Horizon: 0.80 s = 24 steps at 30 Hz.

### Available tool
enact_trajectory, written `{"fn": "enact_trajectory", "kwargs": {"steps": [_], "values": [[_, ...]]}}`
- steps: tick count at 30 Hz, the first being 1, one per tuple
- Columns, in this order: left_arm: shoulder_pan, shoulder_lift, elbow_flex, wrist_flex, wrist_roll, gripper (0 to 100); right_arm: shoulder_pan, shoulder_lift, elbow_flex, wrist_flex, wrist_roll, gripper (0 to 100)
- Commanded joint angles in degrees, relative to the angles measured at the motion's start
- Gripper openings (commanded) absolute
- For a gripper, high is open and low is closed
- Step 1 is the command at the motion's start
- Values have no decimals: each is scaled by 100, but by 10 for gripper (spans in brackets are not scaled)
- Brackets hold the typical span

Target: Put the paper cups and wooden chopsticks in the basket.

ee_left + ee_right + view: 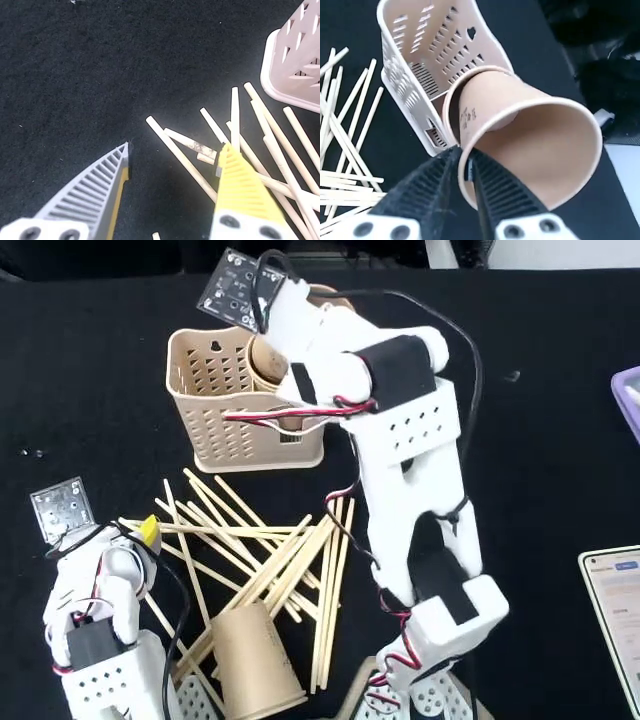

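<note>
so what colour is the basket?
Beige basket, slotted walls; shows best in the high view.

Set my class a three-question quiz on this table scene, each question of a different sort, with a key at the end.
1. True or false: the left hand is shut.
2. What does the right hand grip? A) the rim of a paper cup; B) a single chopstick; C) the wall of the basket.
3. Fill in the blank: the second paper cup lies on its ____ on the table, among the chopsticks.

Key: 1 false, its fingers stand apart with nothing between them; 2 A; 3 side.
</note>
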Motion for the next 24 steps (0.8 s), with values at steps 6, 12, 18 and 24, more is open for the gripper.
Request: {"fn": "enact_trajectory", "kwargs": {"steps": [6, 12, 18, 24], "values": [[40, -35, -40, 53, 0, 284, -378, -13, -400, 35, -431, 83], [40, -35, -40, 53, 0, 284, -563, -31, -409, -114, -844, 189], [40, -35, -40, 62, 0, 284, -633, -207, -936, 193, -897, 177], [40, -35, -40, 62, 0, 284, -800, -1622, -13, 229, -888, 177]]}}
